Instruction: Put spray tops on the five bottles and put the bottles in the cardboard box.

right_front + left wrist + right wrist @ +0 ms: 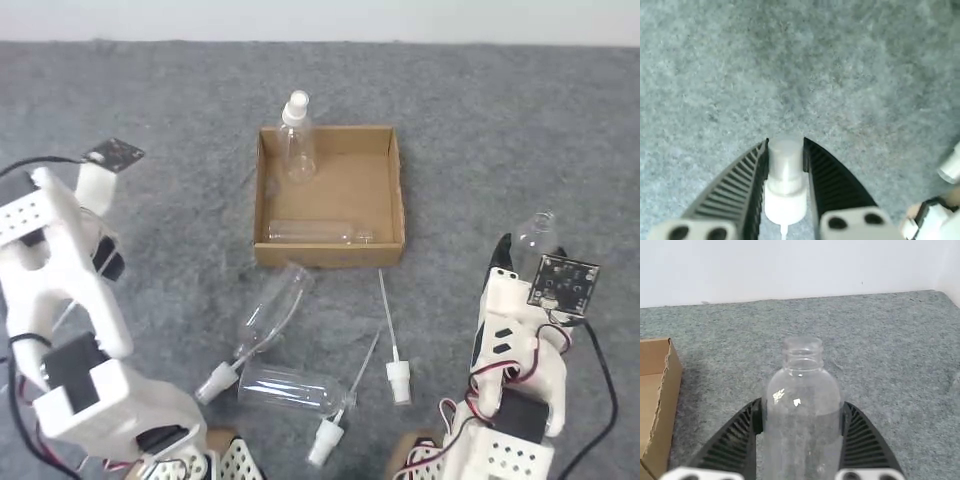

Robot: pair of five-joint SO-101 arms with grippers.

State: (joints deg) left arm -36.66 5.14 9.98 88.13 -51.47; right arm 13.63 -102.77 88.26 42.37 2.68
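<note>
Carpet (180, 120), grey and short-piled, covers the table up to its straight far edge, where a pale wall (320, 18) begins. At the left the left arm (60, 290) stands over it. Its wrist view shows the left gripper (785, 142) with ribbed black fingers (740, 190) closed snugly on a white spray top (785, 170), pressing it from both sides, with carpet beneath. A broad stretch of carpet separates that arm from the cardboard box (330, 256). In front of the box's near left corner a clear bottle (268, 315) lies aslant, a loose white spray top at its near end. Just beside it a second clear bottle (292, 388) lies crosswise, and a loose spray top (328, 437) rests at its right end, its thin tube slanting up toward the box. Inside the box a capped bottle (298, 145) sits at the far wall, its white top showing past the rim, and another bottle (310, 232) lies along the near wall. Further right another loose spray top (398, 382) lies on the carpet, its tube pointing at the box's near right corner. A strip of carpet runs between the box's right wall and the right gripper (801, 412). Its fingers are spread around the body of an open-necked bottle (801, 405) and grip it on both sides, with the neck pointing away from the wrist, well apart from the box
</note>
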